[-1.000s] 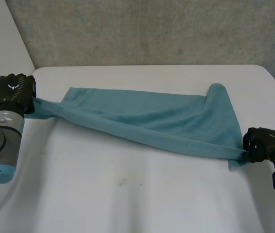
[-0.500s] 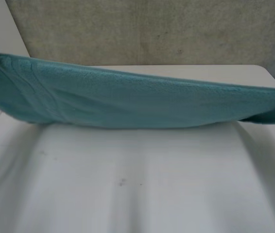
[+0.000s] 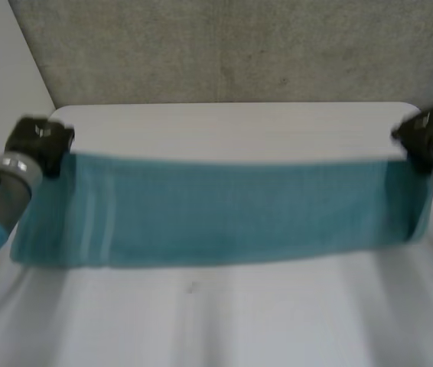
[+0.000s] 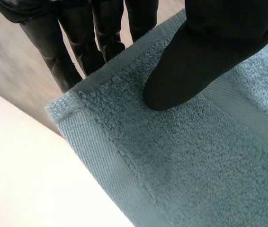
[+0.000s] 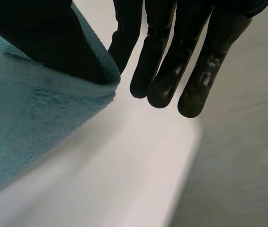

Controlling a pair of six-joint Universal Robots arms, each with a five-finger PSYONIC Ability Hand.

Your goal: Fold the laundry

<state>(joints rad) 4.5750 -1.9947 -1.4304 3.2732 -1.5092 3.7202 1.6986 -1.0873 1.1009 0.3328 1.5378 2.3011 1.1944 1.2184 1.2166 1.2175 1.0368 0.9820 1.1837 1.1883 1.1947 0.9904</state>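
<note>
While pinched by left hand [image 3: 39, 141] and right hand [image 3: 423, 134], towel [image 3: 224, 214] lengthwise left-to-right.

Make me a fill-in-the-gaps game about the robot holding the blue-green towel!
1. The left hand and the right hand each pinch a top ____ of the towel.
2. The towel is stretched wide between ____ hands.
3. The table under the towel is the colour ____.

Missing words: corner, two, white.
</note>
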